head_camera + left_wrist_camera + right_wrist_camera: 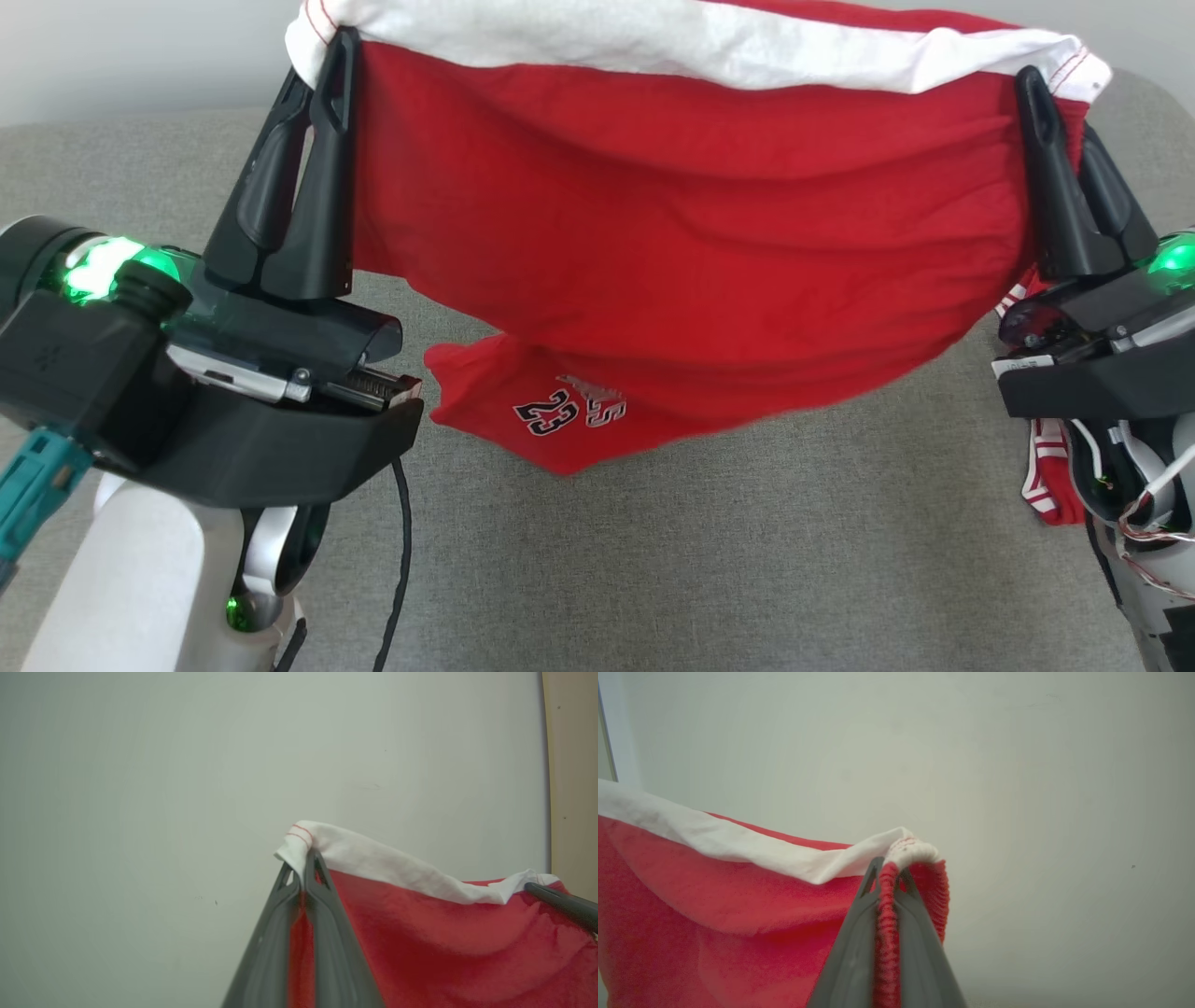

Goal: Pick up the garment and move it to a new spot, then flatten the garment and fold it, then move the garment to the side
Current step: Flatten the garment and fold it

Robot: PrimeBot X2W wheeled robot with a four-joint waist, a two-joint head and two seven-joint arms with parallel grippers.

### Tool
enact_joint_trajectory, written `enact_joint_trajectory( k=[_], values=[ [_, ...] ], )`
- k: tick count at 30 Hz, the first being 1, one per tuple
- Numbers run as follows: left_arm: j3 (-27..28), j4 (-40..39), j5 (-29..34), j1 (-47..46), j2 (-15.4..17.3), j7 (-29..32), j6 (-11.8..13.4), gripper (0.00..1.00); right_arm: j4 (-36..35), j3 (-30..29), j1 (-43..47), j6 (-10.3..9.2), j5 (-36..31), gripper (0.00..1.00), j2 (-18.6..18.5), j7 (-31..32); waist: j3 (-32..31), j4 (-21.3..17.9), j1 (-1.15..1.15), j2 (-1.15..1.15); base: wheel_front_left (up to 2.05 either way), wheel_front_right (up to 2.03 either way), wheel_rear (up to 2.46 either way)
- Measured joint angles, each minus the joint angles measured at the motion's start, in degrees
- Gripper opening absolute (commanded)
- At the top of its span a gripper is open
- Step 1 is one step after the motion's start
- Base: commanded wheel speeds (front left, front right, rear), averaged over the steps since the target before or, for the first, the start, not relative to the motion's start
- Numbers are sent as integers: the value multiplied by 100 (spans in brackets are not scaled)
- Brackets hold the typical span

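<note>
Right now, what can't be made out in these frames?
- Head view: the white top band of the garment is cut off by the upper edge.
- Head view: the lettering beside the 23 is creased and too small to read.
- Head view: the striped red-and-white cloth is partly hidden behind the right arm.
- Left wrist view: how much cloth the left pincer grips is hidden by the pincer itself.

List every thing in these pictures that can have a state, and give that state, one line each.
red garment: held up over the grey cushion, stretched between both grippers by its white-banded edge, sagging in the middle.
left gripper: shut on one end of that edge.
right gripper: shut on the other end.
left wrist light: lit green.
right wrist light: lit green.
</note>
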Motion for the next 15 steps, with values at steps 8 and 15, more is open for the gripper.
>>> enact_joint_trajectory(
  k=[8,15],
  values=[
    [-43,449,-62,-276,37,116,-112,0,493,222,-511,0,177,0,73,-30,107,-4,0,0,0,0,0],
    [-12,1964,-471,-1394,-92,135,-559,0,1700,875,-1843,0,404,0,9,-257,271,23,1,0,0,0,0]
  ],
)
